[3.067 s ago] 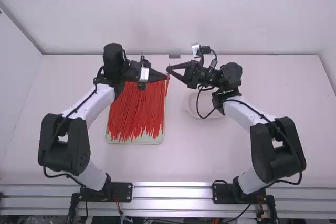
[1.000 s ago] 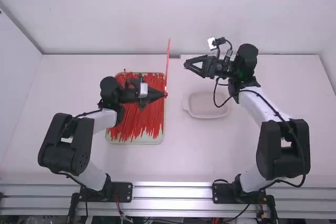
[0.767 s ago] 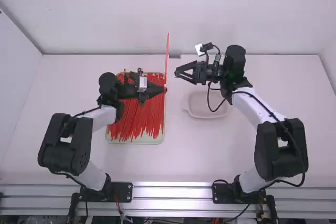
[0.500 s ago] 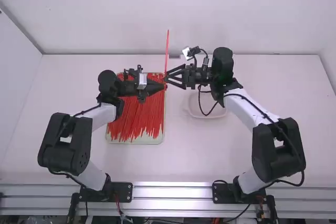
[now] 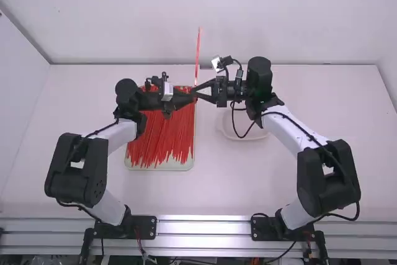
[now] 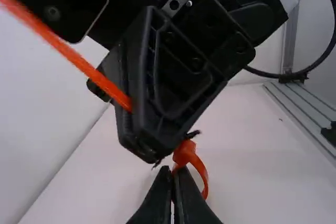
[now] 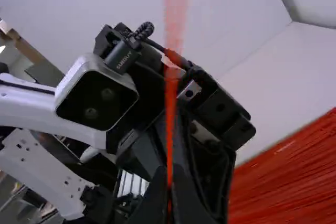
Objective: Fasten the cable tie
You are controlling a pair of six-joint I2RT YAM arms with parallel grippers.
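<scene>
White table is filling the frame's middle. A pale tray, left of centre, is carrying a heap of red spare ties. A shallow white dish is sitting just right of centre, apart from the tray. A metal rail is running along the bottom edge.

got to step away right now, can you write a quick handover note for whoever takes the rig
Left gripper: shut on the cable tie at its lower end, above the tray of spare ties.
Right gripper: shut on the same tie close beside; strap stands upright.
White dish sits under the right arm.
Done: one tie lifted, held by both.
To do: let go with left, carry the looped tie off with right.
</scene>
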